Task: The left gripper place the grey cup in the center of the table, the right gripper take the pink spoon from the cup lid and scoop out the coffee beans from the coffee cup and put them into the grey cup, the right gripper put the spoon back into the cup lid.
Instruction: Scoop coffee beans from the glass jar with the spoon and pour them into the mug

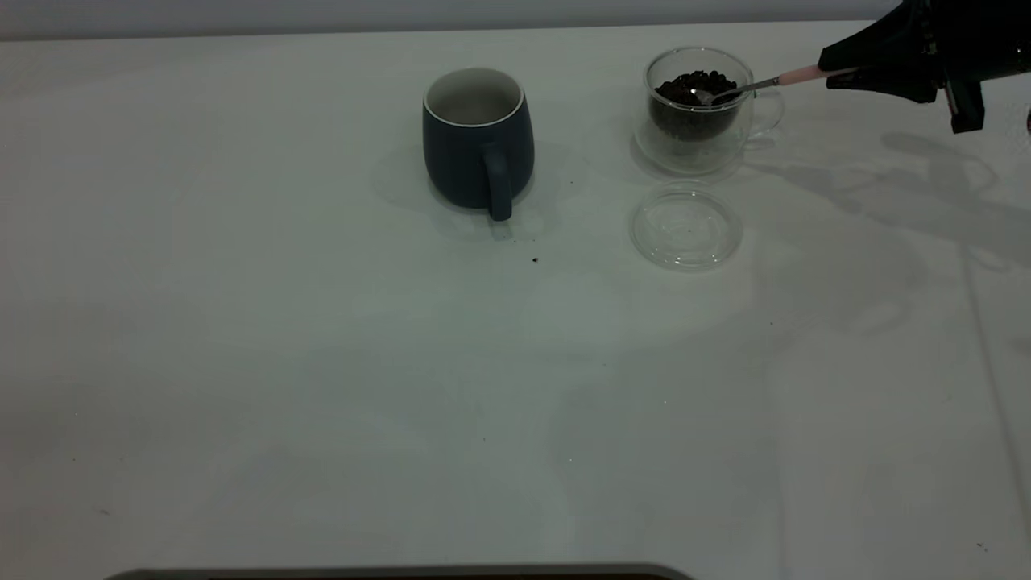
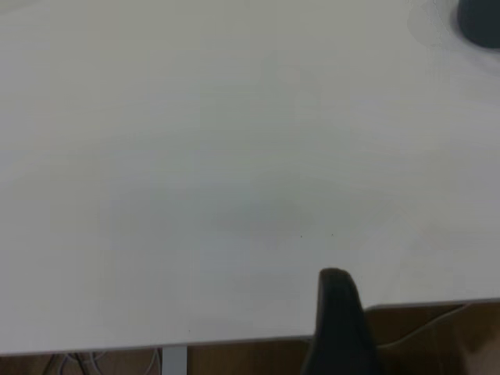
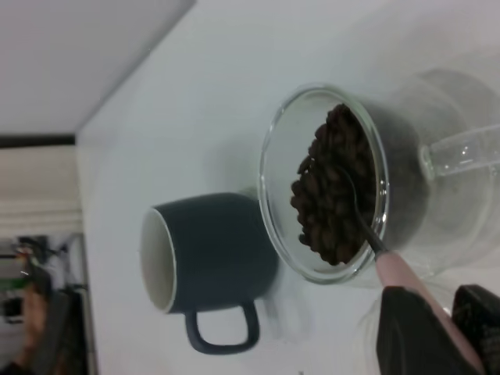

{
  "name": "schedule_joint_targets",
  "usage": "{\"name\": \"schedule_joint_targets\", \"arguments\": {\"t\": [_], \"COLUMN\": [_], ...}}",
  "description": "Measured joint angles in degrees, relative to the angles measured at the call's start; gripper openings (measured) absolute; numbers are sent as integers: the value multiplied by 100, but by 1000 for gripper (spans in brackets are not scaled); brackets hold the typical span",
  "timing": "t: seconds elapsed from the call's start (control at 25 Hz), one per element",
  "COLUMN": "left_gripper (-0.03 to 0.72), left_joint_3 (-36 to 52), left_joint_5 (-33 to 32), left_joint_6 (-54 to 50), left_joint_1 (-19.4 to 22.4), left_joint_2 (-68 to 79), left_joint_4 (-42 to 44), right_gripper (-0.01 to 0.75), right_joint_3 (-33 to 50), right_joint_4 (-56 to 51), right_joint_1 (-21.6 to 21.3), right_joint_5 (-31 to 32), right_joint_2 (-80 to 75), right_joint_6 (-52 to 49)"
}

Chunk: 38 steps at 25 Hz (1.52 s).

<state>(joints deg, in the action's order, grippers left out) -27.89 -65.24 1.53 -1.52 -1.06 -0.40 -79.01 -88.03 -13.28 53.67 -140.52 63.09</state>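
A: What lies nearest the camera?

B: The bare white table [image 1: 322, 403], with a few dark specks on it. Nothing else stands in the front half.

A: Then from the left?

B: The left hand [image 2: 336, 312] is out of the exterior view. Its wrist view shows one dark finger over the table's edge, and the fingers are wide apart. Next comes the grey cup [image 1: 478, 138], upright near the middle of the far half, its handle turned toward the camera and its white inside bare.

A: And to the right of it?

B: The cup lid [image 1: 685, 225] lies flat on the table, with the coffee cup [image 1: 699, 109] just behind it. That glass cup holds the coffee beans [image 1: 696, 86].

A: The spoon?

B: The pink spoon [image 1: 761, 84] slants into the coffee cup, its metal bowl resting on the beans. The right hand [image 1: 842, 74] is at the far right, above the table, clamped on the pink handle's end.
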Motion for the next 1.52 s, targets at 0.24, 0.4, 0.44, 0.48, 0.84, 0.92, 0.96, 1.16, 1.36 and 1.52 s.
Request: {"name": "schedule_joint_targets", "arguments": {"t": [0.24,0.4,0.44,0.48,0.84,0.92,0.96,1.16,1.36,1.52], "left_gripper": [567,567,567,567,567,567,567,567,567,567], "left_joint_3": [0,0,0,0,0,0,0,0,0,0], "left_joint_5": [0,0,0,0,0,0,0,0,0,0], "left_joint_6": [0,0,0,0,5,5,5,11,23,23], "left_joint_1": [0,0,0,0,0,0,0,0,0,0], "left_joint_2": [0,0,0,0,0,0,0,0,0,0], "left_joint_4": [0,0,0,0,0,0,0,0,0,0], "right_gripper": [110,110,110,110,110,110,110,110,110,110], "right_joint_3": [-5,-5,-5,-5,-5,-5,-5,-5,-5,-5], "right_joint_4": [-319,-406,-407,-407,-431,-451,-465,-504,-515,-669], "right_joint_1": [-110,-200,-221,-242,-336,-340,-340,-340,-313,-112], "right_joint_5": [234,308,358,400,838,931,965,1143,1151,1151], "right_joint_2": [-203,-209,-209,-209,-209,-209,-209,-209,-209,-209], "right_joint_6": [-45,-65,-89,-122,-222,-211,-204,-165,-153,-153]}}
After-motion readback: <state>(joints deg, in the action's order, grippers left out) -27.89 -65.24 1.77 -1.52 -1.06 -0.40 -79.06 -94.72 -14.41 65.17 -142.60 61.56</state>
